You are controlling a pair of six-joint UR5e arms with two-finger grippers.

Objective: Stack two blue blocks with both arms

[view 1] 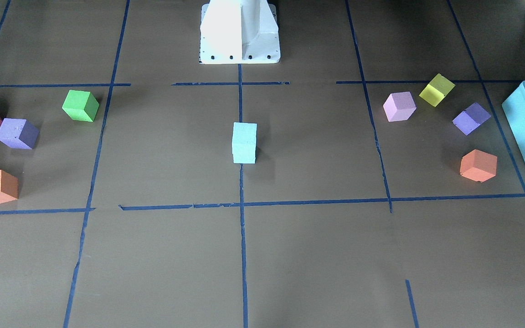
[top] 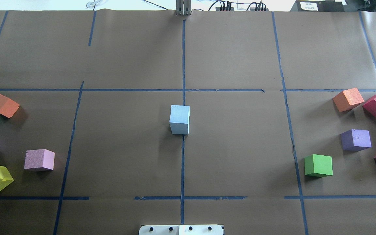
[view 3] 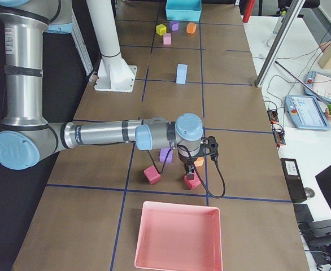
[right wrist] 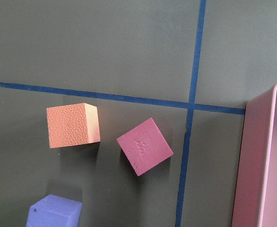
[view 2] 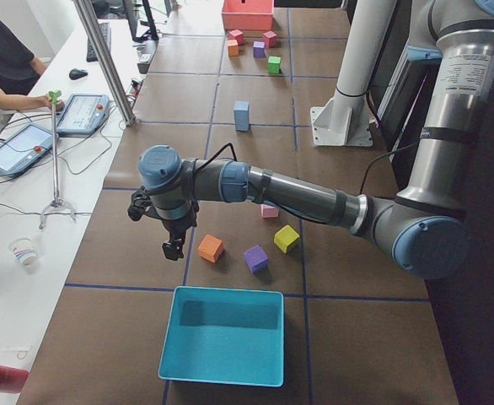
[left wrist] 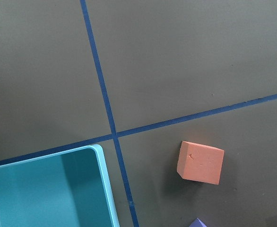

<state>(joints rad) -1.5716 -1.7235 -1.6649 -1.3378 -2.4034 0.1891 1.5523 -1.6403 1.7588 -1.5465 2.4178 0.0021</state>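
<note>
Exterior left: blue blocks [view 2: 242, 116] well beyond left hand [view 2: 173, 248].

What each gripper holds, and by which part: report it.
Cannot tell: left gripper and right gripper show only in side views. Blue blocks stand stacked mid-table, ungripped.

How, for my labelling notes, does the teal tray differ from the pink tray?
The teal tray is blue-green, the pink tray salmon. The teal tray lies by the left arm, the pink tray by the right arm. An orange cube neighbours the teal tray, a dark pink cube the pink tray. Both are open-topped rectangles.
</note>
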